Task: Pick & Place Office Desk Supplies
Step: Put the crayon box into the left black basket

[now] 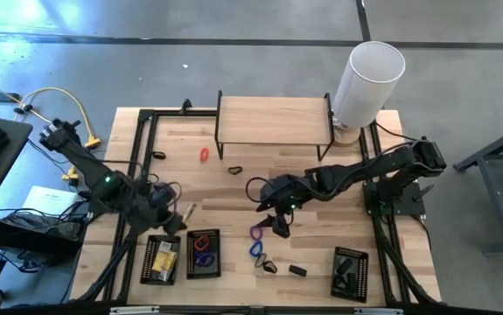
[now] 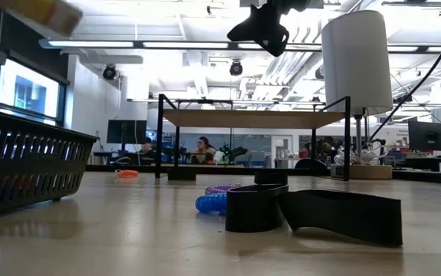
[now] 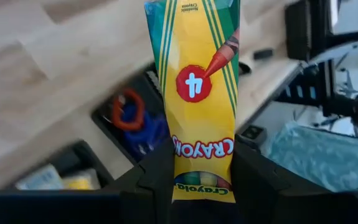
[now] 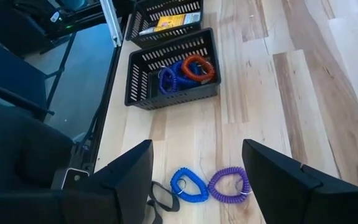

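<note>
My left gripper [image 3: 200,177] is shut on a yellow Crayola crayon packet [image 3: 197,93] and hangs in the air over the table's near left, above the mesh trays. It shows in the high view as the left gripper [image 1: 178,220] with the packet [image 1: 186,212]. My right gripper [image 4: 197,165] is open and hovers over the table's middle, above a blue loop [image 4: 188,185] and a purple loop [image 4: 228,185] that lie flat on the wood. In the high view the right gripper [image 1: 277,222] stands just beyond the purple loop [image 1: 257,232]. My left gripper pinches the crayon packet between its two fingers at one short end [image 3: 200,186], one finger [image 3: 157,180] on each long edge. The packet is lifted clear and sticks out lengthwise beyond the fingertips.
A tray of yellow packets [image 1: 161,260], a tray of loops [image 1: 203,254] and a tray of black clips [image 1: 350,271] line the near edge. Loose black clips [image 1: 269,265] lie near the blue loop [image 1: 255,249]. An orange loop [image 1: 205,155], a wooden shelf [image 1: 273,121] and a white cylinder [image 1: 369,79] stand farther back.
</note>
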{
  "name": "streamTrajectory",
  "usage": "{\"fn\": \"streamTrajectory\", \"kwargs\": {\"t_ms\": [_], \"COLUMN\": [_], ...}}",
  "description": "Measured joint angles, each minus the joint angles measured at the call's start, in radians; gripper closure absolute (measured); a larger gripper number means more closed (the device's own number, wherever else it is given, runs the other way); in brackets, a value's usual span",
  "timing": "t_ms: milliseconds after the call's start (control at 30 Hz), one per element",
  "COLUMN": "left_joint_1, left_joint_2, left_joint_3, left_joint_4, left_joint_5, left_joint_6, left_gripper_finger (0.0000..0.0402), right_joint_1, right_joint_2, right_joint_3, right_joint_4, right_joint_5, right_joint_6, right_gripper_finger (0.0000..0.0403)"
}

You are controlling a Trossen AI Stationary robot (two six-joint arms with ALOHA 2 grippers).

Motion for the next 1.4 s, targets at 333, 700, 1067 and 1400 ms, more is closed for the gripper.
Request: {"fn": "streamTrajectory", "kwargs": {"t_ms": [333, 700, 1067, 1400], "left_joint_1": [-0.165, -0.364, -0.361, -0.338], "left_joint_2": [0.245, 0.422, 0.592, 0.686], "left_joint_3": [0.199, 0.239, 0.238, 0.238], "left_joint_4": [-0.268, -0.289, -0.271, -0.262], "left_joint_5": [0.142, 0.167, 0.201, 0.364], "left_joint_6": [-0.334, -0.719, -0.649, -0.617], "left_gripper_finger": [0.0276, 0.0276, 0.0276, 0.0276], "right_joint_1": [0.041, 0.091, 0.139, 0.175], "right_joint_2": [0.0, 0.0, 0.0, 0.0], "right_joint_3": [0.0, 0.0, 0.0, 0.0], "right_joint_4": [0.0, 0.0, 0.011, 0.038], "right_joint_5": [0.003, 0.056, 0.115, 0.12], "right_joint_6": [-0.014, -0.014, -0.01, 0.038], "right_gripper_finger": [0.0168, 0.0168, 0.0168, 0.0168]}}
